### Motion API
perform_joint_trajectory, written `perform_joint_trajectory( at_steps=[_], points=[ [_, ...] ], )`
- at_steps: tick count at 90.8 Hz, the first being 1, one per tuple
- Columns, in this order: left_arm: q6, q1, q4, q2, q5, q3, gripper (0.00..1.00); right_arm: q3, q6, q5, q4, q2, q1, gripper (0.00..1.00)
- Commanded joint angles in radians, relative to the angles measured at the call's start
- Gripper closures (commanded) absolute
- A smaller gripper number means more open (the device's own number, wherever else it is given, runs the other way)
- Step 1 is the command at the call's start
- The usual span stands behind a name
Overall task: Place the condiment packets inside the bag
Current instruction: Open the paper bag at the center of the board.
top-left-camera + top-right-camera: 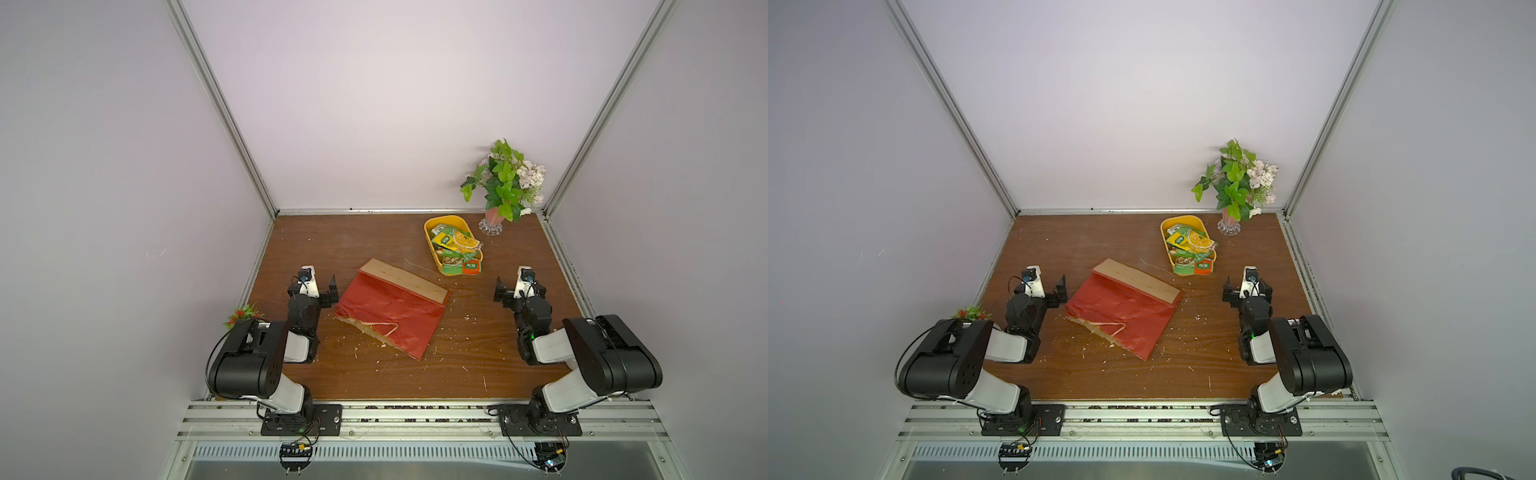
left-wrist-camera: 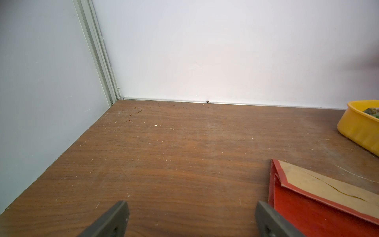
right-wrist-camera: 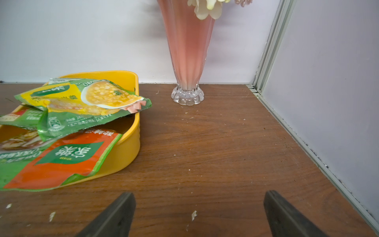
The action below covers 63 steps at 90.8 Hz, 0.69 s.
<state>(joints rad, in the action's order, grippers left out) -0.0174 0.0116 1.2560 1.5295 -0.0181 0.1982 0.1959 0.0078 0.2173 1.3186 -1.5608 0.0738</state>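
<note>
Counting the things
One red bag [image 1: 386,316], one yellow tub [image 3: 128,149], one pink vase [image 3: 187,51], and packets [image 1: 453,245] too jumbled to count.

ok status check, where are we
Left end effector and right end effector open, empty. Condiment packets in yellow tub. Bag flat on table. Nothing in the way.

Packets [image 3: 82,102] are piled in tub [image 3: 128,151], seen at 10 o'clock from right gripper [image 3: 200,196], jaws spread wide; vase [image 3: 187,61] is seen at 12 o'clock.
</note>
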Motion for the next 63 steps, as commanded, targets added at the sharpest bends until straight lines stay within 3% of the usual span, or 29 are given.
perform_joint_trajectory(
  at_steps=[1,5,9,15,20,27,36,47,63],
  points=[
    [0.009,-0.009,0.005,-0.003,0.012,0.015,0.01,0.010,-0.008,-0.002,0.025,0.018,0.006,0.00],
    [0.001,-0.011,0.005,-0.006,0.003,0.014,0.01,0.004,-0.008,0.012,0.033,0.021,0.007,0.00],
    [-0.014,-0.022,0.003,-0.016,0.009,0.013,0.01,-0.006,0.004,0.122,0.048,0.052,0.028,0.01],
    [-0.054,-0.067,-0.010,-0.063,0.062,0.010,0.01,-0.004,0.000,0.185,-0.033,0.149,0.046,0.00],
    [-0.062,-0.103,-0.138,-0.143,0.101,0.041,0.01,0.013,0.012,0.243,-0.144,0.246,0.062,0.00],
    [-0.027,-0.124,-0.462,-0.258,0.132,0.146,0.01,0.021,0.096,0.267,-0.285,0.394,0.064,0.00],
    [-0.041,-0.198,-0.764,-0.333,0.308,0.259,0.01,-0.002,0.232,0.125,-0.336,0.579,0.062,0.00],
    [-0.028,-0.274,-0.939,-0.378,0.475,0.302,0.01,-0.097,0.607,0.131,-0.291,0.749,0.037,0.00],
    [0.008,-0.345,-1.011,-0.415,0.554,0.252,0.01,0.103,0.537,-0.225,-0.589,0.724,0.072,0.00]
  ],
)
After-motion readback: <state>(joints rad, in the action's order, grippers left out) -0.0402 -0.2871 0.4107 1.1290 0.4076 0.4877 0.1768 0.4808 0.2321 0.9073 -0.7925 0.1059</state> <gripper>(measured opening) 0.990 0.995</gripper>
